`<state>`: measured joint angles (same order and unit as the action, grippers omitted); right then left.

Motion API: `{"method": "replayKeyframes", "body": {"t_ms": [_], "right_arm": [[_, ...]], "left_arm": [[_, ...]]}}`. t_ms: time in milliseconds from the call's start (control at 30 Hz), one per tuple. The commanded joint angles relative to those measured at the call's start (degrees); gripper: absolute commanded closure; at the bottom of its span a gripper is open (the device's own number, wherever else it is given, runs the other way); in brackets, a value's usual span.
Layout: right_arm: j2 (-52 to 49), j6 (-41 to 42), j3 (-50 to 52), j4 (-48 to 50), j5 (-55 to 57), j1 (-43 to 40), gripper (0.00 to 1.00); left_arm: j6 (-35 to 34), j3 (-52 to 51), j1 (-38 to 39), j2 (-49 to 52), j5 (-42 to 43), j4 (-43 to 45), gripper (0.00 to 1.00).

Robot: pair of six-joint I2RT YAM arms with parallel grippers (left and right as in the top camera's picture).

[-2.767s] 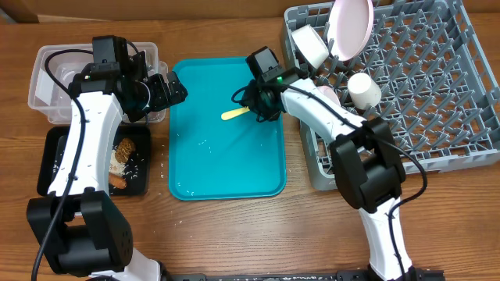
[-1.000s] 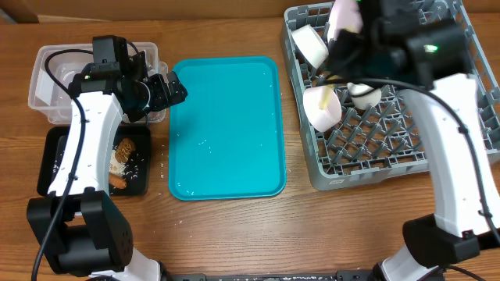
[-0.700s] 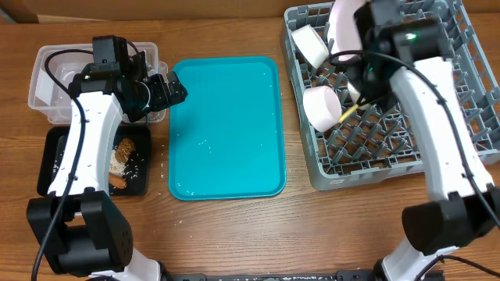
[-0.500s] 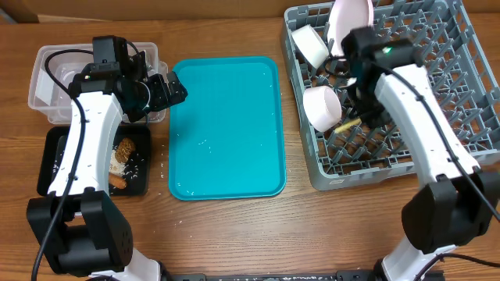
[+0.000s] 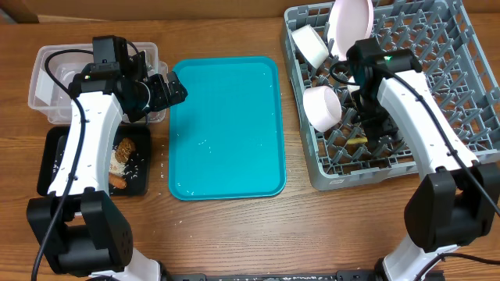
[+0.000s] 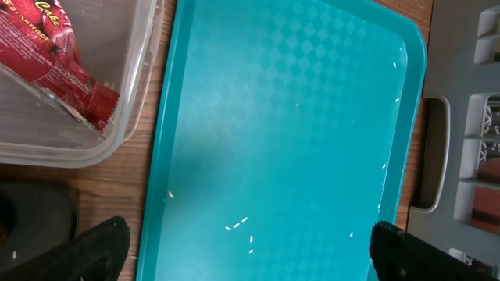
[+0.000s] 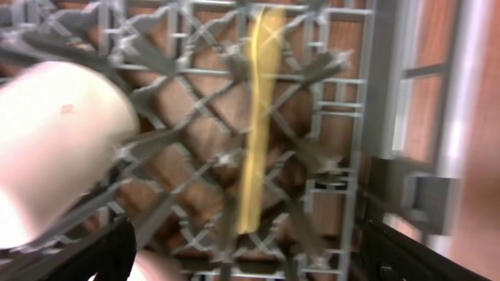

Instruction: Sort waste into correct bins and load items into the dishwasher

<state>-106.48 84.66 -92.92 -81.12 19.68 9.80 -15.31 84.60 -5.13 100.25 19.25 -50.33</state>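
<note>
The pale yellow spoon (image 7: 256, 117) lies in the grey dish rack (image 5: 461, 101) near its front left; it shows blurred in the right wrist view and partly in the overhead view (image 5: 358, 141). My right gripper (image 5: 375, 134) hovers just above it, open and empty (image 7: 250, 261). Two white bowls (image 5: 311, 45) (image 5: 324, 108) and the white plate (image 5: 349, 27) stand in the rack; the cup is hidden. My left gripper (image 5: 168, 90) is open and empty (image 6: 250, 254) over the left edge of the teal tray. The red wrapper (image 6: 62, 62) lies in the clear tub (image 5: 47, 94). Food scraps (image 5: 121, 160) lie in the black tray (image 5: 55, 168).
The teal serving tray (image 5: 226, 125) sits in the middle of the wooden table and holds only a few rice grains (image 6: 241, 225). The rack's upright pegs surround the spoon. The rack handle (image 6: 433, 164) is just right of the tray.
My right gripper carried the spoon from the teal tray to the rack, lowered it near the front left and let go. The left arm has not moved.
</note>
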Motion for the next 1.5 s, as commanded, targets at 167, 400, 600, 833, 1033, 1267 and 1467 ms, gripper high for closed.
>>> {"method": "replayKeyframes", "body": {"t_ms": [167, 400, 600, 833, 1033, 1267, 1467], "right_arm": [[11.69, -20.59, -11.93, -3.58, 0.44, -0.5, 0.04], [23.32, -51.93, -24.13, -13.31, -14.05, -0.5, 0.0], [33.2, -52.98, -25.77, -15.91, -13.03, -0.5, 0.0], [45.59, -61.35, -24.79, -15.91, -4.09, -0.5, 0.0], [53.51, -60.26, -16.5, -14.47, 1.29, -0.63, 0.0], [69.07, -61.57, 15.43, 16.55, 3.82, -5.07, 0.0], [83.03, -62.69, 43.67, 42.03, -5.6, -9.33, 0.0]], "left_arm": [[-0.35, -0.24, -0.11, -1.14, -0.37, 0.02, 0.0], [-0.35, -0.24, -0.11, -1.14, -0.37, 0.02, 0.0], [-0.35, -0.24, -0.11, -1.14, -0.37, 0.02, 0.0], [-0.35, -0.24, -0.11, -1.14, -0.37, 0.02, 0.0], [-0.35, -0.24, -0.11, -1.14, -0.37, 0.0, 0.0], [-0.35, -0.24, -0.11, -1.14, -0.37, 0.02, 0.0], [-0.35, -0.24, -0.11, -1.14, -0.37, 0.02, 0.0]]}}
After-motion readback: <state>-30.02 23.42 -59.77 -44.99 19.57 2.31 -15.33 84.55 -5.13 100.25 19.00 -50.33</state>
